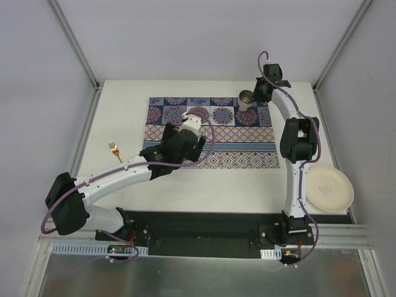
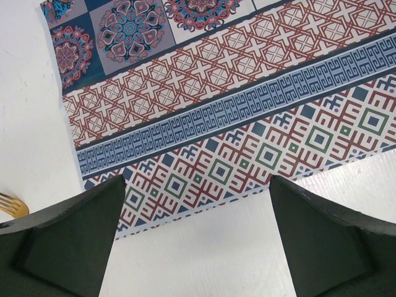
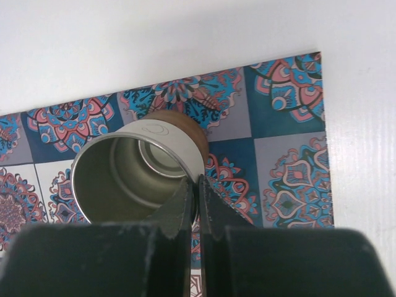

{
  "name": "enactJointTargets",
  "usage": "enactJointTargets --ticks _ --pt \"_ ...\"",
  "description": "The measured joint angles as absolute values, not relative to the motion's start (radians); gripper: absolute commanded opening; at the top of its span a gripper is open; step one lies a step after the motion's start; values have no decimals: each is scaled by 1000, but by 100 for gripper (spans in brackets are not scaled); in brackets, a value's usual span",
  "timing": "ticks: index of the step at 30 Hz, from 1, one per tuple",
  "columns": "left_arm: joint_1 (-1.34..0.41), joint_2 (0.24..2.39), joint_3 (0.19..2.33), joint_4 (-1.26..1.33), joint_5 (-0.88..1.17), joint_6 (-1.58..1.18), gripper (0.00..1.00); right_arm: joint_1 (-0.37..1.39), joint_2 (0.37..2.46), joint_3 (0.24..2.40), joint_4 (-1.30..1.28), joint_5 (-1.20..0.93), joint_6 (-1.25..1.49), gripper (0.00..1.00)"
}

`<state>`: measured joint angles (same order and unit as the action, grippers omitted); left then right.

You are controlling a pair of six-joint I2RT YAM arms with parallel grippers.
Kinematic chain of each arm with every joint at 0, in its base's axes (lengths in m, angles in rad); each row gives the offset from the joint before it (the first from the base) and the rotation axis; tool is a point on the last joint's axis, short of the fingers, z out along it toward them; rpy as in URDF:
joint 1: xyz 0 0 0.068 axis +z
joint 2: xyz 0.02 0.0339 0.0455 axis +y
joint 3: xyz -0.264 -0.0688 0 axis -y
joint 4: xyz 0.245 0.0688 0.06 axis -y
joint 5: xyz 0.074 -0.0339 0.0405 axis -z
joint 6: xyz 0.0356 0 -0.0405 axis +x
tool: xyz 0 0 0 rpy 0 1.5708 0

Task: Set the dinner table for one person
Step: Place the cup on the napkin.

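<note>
Presently we find the right fingers point(image 3: 185, 213) closed together, pinching the rim wall of the metal cup point(image 3: 117, 179) at the far right corner of the placemat point(image 1: 247, 139). We cannot tell whether its base rests on the cloth. The left fingers point(image 2: 68, 241) stand wide apart, holding nothing, over the placemat's near edge. The white surface point(image 1: 124, 111) carries everything, with the fork point(image 1: 115, 150) lying left of the placemat and the plate point(image 1: 330, 189) at the near right corner. We judge cup placement the step in hand: lower it level, confirm it stands flat, then part the fingers and lift straight clear.
</note>
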<state>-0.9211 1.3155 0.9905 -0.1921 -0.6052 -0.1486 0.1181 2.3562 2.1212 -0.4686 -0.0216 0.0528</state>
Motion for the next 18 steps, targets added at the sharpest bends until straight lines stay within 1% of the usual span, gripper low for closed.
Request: enactJointTargets --ticks 18 --pt "-921 1322 993 -192 -605 -144 99 122 2365 2134 -476 -25 57 1"
